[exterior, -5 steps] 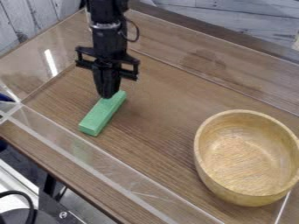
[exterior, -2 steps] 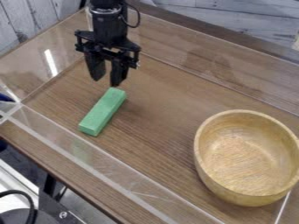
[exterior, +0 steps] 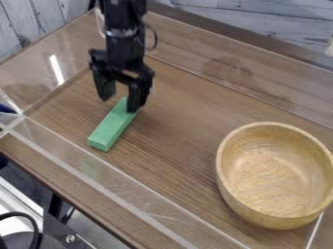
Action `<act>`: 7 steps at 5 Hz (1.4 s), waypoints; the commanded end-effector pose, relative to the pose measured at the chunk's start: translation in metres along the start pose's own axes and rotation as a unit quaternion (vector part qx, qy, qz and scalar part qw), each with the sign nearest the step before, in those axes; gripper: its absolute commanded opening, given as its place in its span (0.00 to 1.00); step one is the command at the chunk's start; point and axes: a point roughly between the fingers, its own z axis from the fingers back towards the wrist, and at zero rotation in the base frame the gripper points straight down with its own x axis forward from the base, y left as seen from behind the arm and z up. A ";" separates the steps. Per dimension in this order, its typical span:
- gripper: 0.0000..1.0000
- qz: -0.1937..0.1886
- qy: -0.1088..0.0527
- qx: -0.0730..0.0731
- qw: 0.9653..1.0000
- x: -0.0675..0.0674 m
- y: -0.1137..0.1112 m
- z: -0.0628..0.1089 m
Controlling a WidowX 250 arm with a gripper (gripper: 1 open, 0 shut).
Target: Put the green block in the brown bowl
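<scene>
The green block (exterior: 113,126) lies flat on the wooden table, running diagonally from lower left to upper right. My black gripper (exterior: 120,97) points straight down over the block's upper end, open, with one finger on each side of that end. The block is not gripped. The brown bowl (exterior: 277,176) stands at the lower right, round, light wood, nothing inside it, well apart from block and gripper.
A clear low wall (exterior: 78,160) runs along the table's near and left edges. Brown tabletop (exterior: 196,107) stretches between the block and the bowl. A pale planked wall rises behind the table.
The fingers, shut and low by the block a second ago, lifted and spread wide. They have now come back down around the block's upper end.
</scene>
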 end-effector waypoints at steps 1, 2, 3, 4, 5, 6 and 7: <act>1.00 0.012 -0.015 0.013 1.000 0.004 0.010 -0.005; 0.00 0.024 -0.015 0.013 1.000 0.005 0.015 -0.009; 0.00 0.029 -0.010 0.009 0.999 0.004 0.013 -0.001; 0.00 0.036 -0.013 0.002 0.999 0.005 0.009 0.022; 0.00 0.045 -0.001 0.007 0.999 0.000 0.008 0.031; 0.00 0.047 -0.011 -0.003 0.999 0.000 0.012 0.053; 0.00 0.049 -0.039 -0.018 0.998 -0.001 0.012 0.099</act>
